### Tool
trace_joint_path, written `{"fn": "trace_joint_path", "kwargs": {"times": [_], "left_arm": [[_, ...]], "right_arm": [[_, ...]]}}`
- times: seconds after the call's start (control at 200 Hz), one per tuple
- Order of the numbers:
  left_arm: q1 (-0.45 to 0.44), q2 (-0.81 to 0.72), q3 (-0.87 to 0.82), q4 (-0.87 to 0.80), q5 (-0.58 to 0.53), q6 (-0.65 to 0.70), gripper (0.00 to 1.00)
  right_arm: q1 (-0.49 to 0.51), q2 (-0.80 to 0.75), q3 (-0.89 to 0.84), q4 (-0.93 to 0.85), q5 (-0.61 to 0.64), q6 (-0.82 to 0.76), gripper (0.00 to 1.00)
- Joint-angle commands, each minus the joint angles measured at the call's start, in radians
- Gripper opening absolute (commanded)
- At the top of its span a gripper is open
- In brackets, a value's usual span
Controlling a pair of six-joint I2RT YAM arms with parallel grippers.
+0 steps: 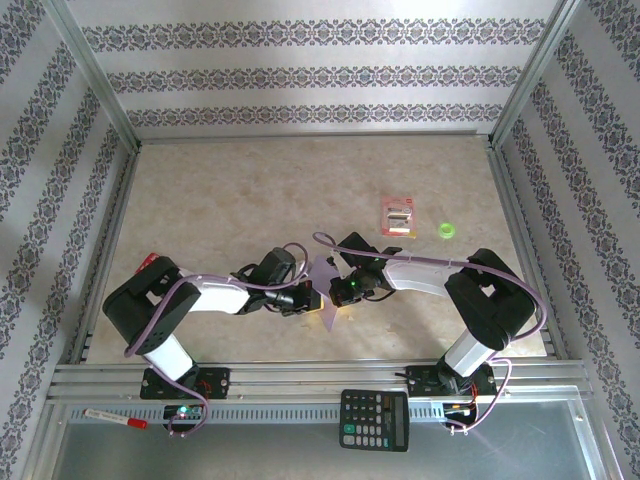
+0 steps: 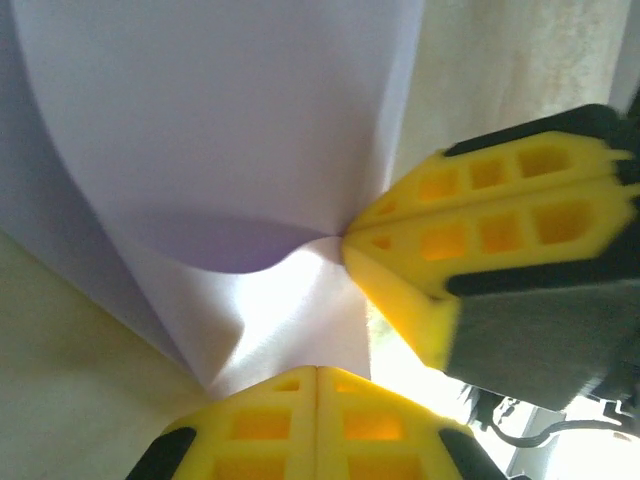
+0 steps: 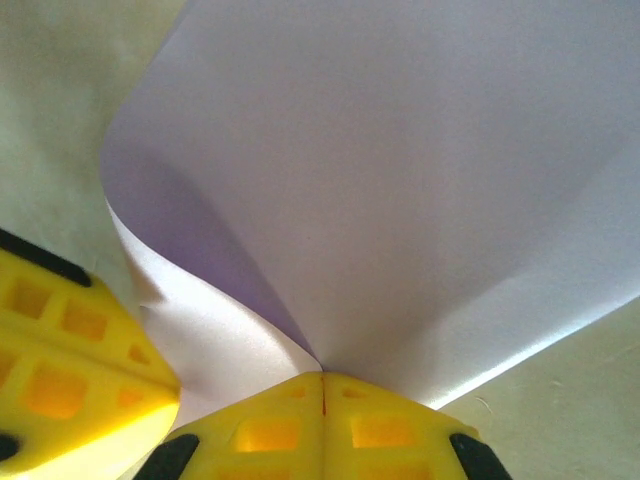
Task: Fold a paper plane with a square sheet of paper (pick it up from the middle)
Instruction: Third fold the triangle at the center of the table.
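Note:
The pale lavender sheet of paper point(image 1: 322, 270) hangs bent between both grippers above the middle of the table. My left gripper point(image 1: 318, 300) is shut on one edge of it. In the left wrist view its yellow fingertips point(image 2: 318, 372) meet on the paper point(image 2: 230, 130), with the right gripper's fingers point(image 2: 480, 230) pinching close by. My right gripper point(image 1: 335, 290) is shut too, its tips point(image 3: 322, 376) closed on the curved paper point(image 3: 400, 180). The left gripper's fingers point(image 3: 70, 340) stand just beside it. A paper plane is out of view.
A red-and-white packet point(image 1: 398, 216) and a small green ring point(image 1: 446, 232) lie at the back right of the table point(image 1: 250, 190). A calculator point(image 1: 374, 420) and a red-capped marker point(image 1: 115, 418) rest on the near rail. Patterned walls with aluminium posts close in three sides.

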Motion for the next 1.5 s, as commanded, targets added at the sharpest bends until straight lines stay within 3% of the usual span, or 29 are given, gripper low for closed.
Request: {"fn": "trace_joint_path", "kwargs": {"times": [0.0,0.44,0.764,1.139,1.494], "left_arm": [[0.029,-0.031,0.034,-0.045,0.01,0.034,0.03],[0.088,0.114,0.068,-0.043,0.002,0.091,0.03],[0.097,0.021,0.057,-0.038,0.028,0.076,0.12],[0.148,0.122,0.068,-0.071,0.002,0.119,0.06],[0.129,-0.036,0.061,-0.123,-0.01,0.116,0.12]], "right_arm": [[-0.008,0.058,-0.023,-0.066,0.07,-0.03,0.0],[-0.009,0.06,-0.031,-0.064,0.072,-0.038,0.0],[-0.011,0.056,-0.024,-0.081,0.08,-0.055,0.0],[-0.013,0.067,-0.019,-0.079,0.073,-0.059,0.0],[-0.015,0.066,-0.019,-0.078,0.072,-0.063,0.0]]}}
